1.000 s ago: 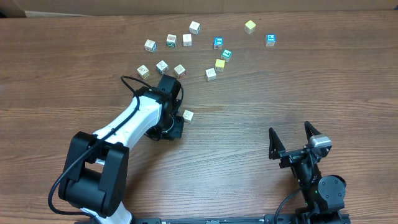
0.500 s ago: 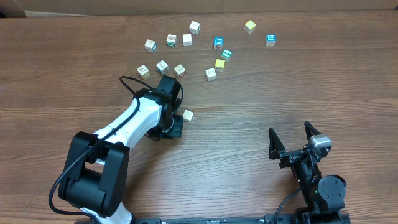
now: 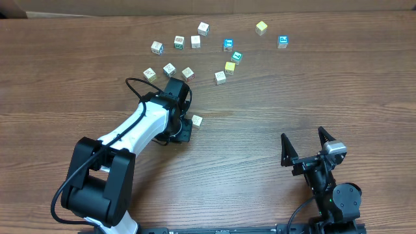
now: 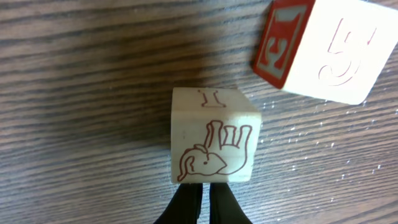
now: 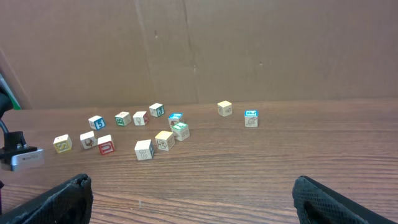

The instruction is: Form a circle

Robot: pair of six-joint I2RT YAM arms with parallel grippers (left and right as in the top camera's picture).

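Note:
Several small whitish cubes [image 3: 188, 73] with coloured prints lie in a loose scatter at the far side of the table; no circle shows. One cube [image 3: 196, 120] sits apart, nearer the middle. In the left wrist view it is the cube with a red face. My left gripper [image 4: 205, 202] is shut, its tips pressed together against the elephant-print cube's near face and holding nothing. The cube with a red face [image 4: 323, 50] lies just beyond it. In the overhead view the left gripper [image 3: 188, 125] is beside the lone cube. My right gripper [image 3: 304, 144] stands open near the front right, nothing between its fingers [image 5: 62, 199].
A yellow cube [image 3: 261, 27] and a blue-printed cube [image 3: 283, 41] lie farthest right in the scatter. A brown cardboard wall [image 5: 199, 50] runs behind the table. A black cable [image 3: 133, 88] loops over the left arm.
The left gripper has crept very slightly away from the table's front edge. The lone cube and the right arm have not moved.

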